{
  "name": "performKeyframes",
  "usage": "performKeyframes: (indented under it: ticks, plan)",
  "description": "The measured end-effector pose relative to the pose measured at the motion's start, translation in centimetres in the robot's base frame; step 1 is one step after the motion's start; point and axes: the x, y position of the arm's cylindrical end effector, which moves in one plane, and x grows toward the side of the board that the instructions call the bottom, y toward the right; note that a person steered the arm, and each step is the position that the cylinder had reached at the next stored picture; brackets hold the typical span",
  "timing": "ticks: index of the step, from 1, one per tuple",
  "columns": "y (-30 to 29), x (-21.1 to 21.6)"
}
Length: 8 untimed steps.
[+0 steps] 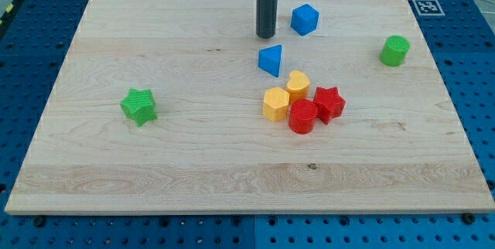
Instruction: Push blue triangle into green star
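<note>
No readable text, nos. or brands. Only sign: black-and-white square fiducial marker [426, 6] at the wooden surface [155, 164] top-right corner, pattern w/o any letters. Blocks unmarked.

Only one part of the robot shows: a straight dark rod [267, 1], entering from the view's top edge. Round cylinder, even thickness along the visible length. Colour dark grey to near black, matte, faint lighter sheen down one side. No cables, screws, labels or markings visible on it. My tip [266, 36] is a flat, blunt end, same dark colour and same width as the shaft. Arm above is cut off.
</note>
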Motion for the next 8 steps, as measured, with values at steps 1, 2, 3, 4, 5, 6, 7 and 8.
performKeyframes:
  ticks: [1, 2, 3, 4, 5, 6, 7, 8]
  plan:
    - [0.7, 0.6]
    - [3.2, 2.0]
    - [4.4, 3.5]
    - [4.4, 3.9]
    - [4.4, 4.2]
    - [4.4, 4.4]
    - [3.3, 6.0]
    - [0.5, 6.5]
